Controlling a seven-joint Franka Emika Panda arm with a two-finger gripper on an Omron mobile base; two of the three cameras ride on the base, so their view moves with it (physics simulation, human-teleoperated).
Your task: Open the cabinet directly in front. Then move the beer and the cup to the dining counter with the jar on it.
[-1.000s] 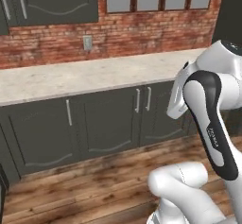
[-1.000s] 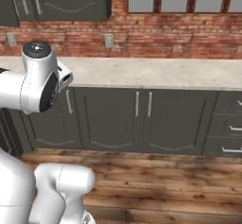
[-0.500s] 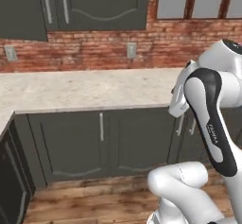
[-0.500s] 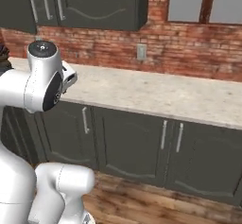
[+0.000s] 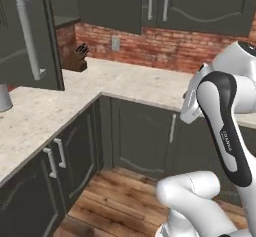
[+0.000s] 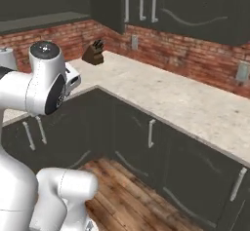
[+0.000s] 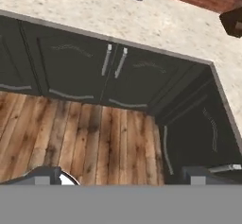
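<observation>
The cabinet's (image 5: pixel 30 46) door, dark with a long grey bar handle, stands swung out at the left of the left base view, and a shelf edge shows behind it. More dark wall cabinets (image 6: pixel 146 6) with bar handles hang over the brick wall. My gripper (image 7: pixel 125 178) is open with nothing between its fingertips (image 7: pixel 45 175). It points down at the wooden floor (image 7: pixel 94 138) in front of the low corner cabinets. The beer, the cup, the dining counter and the jar are out of view.
An L-shaped beige counter (image 5: pixel 130 81) runs along the brick wall and turns a corner. On it stand a knife block (image 5: pixel 77 58) and a tall grey canister (image 5: pixel 4 98). Low dark cabinets (image 6: pixel 146 142) sit below it. The open door juts out over the counter.
The whole picture has swept sideways, so the base has turned toward the counter's corner. The open door, knife block and canister have come into view. The arm keeps its pose, jaws open.
</observation>
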